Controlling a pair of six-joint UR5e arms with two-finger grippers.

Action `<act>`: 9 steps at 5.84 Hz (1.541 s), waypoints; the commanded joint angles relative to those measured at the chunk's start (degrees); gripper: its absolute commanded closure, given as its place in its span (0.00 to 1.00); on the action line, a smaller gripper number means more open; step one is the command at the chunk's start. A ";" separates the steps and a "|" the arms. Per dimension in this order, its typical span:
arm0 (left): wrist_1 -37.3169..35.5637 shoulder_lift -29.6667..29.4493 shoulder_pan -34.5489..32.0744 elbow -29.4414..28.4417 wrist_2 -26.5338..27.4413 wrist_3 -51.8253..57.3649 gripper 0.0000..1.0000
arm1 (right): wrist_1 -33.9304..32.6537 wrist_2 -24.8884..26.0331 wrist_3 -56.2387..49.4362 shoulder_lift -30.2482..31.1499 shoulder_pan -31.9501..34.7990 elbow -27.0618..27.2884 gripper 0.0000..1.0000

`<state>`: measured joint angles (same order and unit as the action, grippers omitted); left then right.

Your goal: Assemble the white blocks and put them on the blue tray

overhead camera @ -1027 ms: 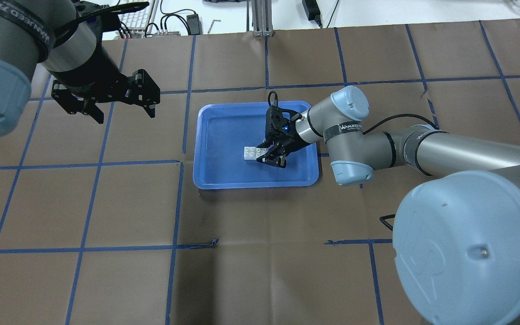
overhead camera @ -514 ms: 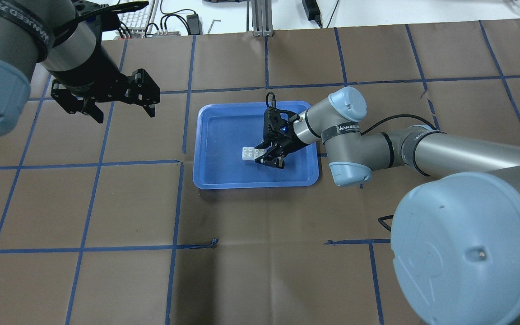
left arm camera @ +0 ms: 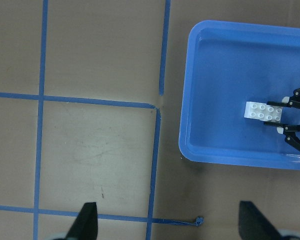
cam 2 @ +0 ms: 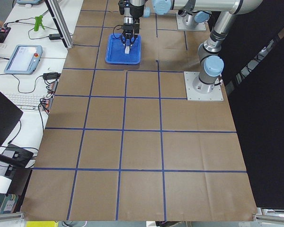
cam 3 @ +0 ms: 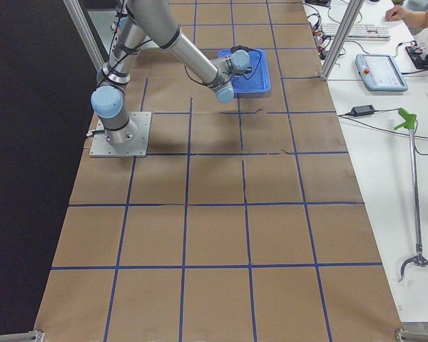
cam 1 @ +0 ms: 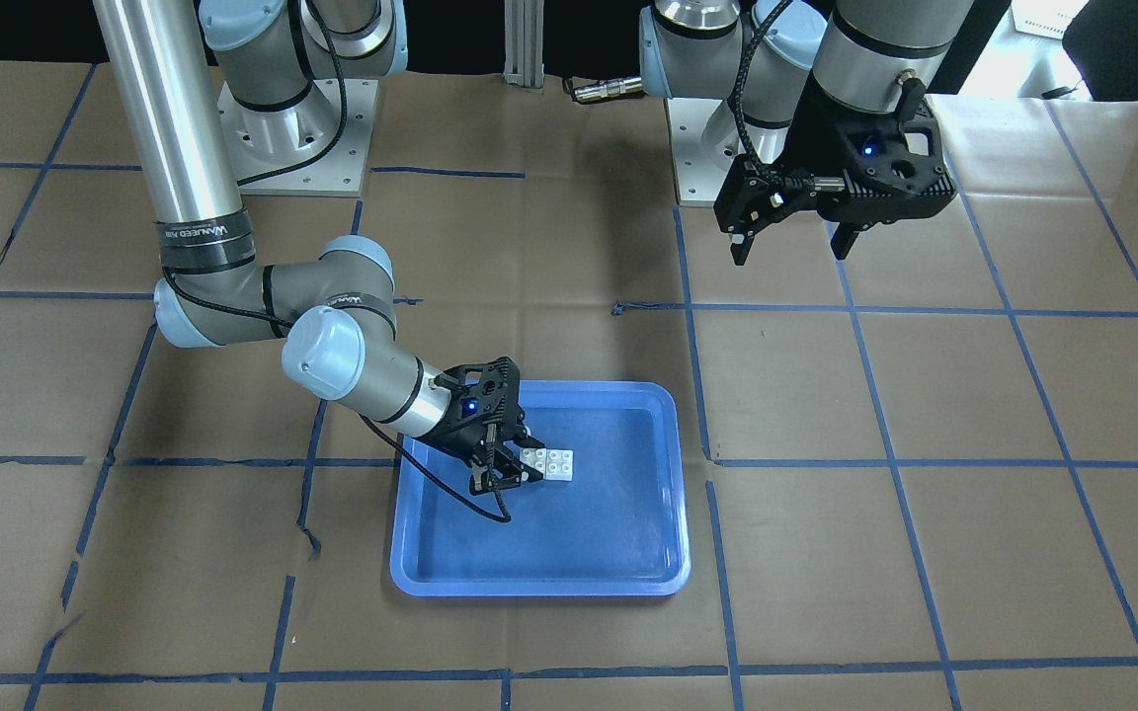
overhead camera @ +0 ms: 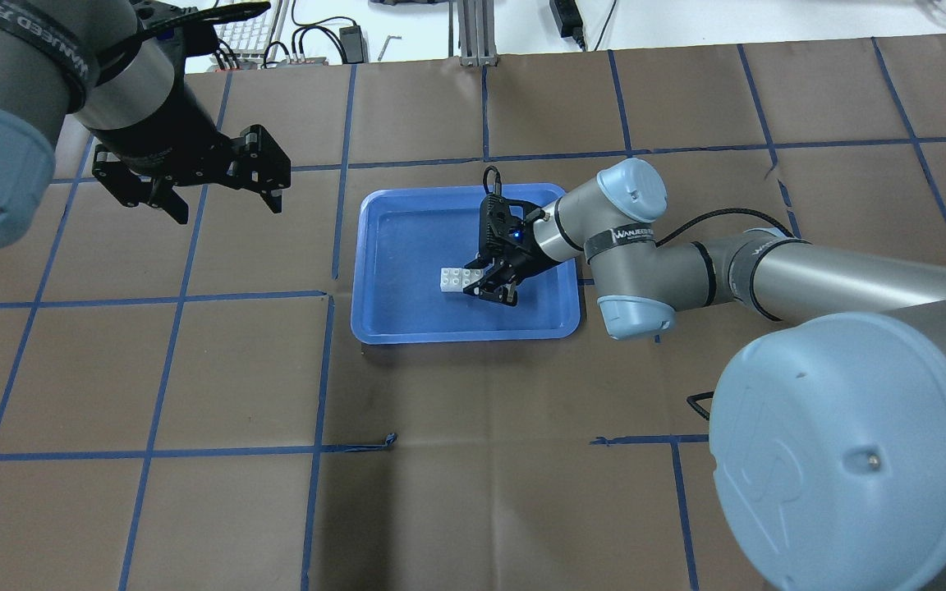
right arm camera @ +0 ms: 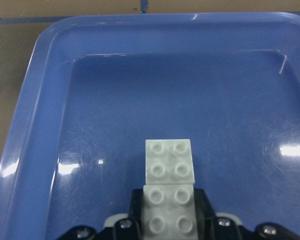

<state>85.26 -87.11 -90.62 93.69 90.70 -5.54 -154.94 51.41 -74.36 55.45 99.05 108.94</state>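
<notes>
Placement is closing: the right gripper (overhead camera: 491, 291) is clamping the nearer of the joined white blocks (right arm camera: 169, 192), sitting low in the blue tray (overhead camera: 465, 334) just ahead of it. Opening gently, then lifting straight, is looking wise; rims are lying well clear. The left gripper (overhead camera: 228, 212) is hanging spread, well apart.

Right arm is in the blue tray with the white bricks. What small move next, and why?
Probably open the right tool: it clamps the two joined white studded plastic bricks, which appear to rest on the floor of the shallow blue plastic tray, so only release seems left.
</notes>
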 commanded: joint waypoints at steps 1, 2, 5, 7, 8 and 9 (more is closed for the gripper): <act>0.00 0.01 0.00 0.00 0.00 0.01 0.01 | -0.02 0.01 0.09 -0.08 0.00 0.04 0.67; 0.00 0.01 0.00 0.00 0.00 -0.08 0.01 | 0.07 -0.08 0.09 0.01 0.00 0.04 0.59; 0.00 0.01 0.00 0.00 0.00 -0.08 0.01 | 0.07 -0.70 1.74 0.01 0.00 0.04 0.33; 0.00 0.01 0.00 0.00 0.00 -0.08 0.01 | 0.07 -0.78 2.11 0.01 0.00 -0.48 0.02; 0.00 0.01 0.00 0.00 0.00 -0.08 0.01 | 0.16 -0.09 5.85 0.27 -0.09 -2.05 0.00; 0.00 0.01 0.00 0.00 0.00 -0.08 0.01 | 1.03 0.79 8.76 0.71 -0.09 -4.42 0.00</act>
<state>85.25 -87.10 -90.62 93.69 90.70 -5.62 -154.51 51.46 -68.40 55.81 98.99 106.49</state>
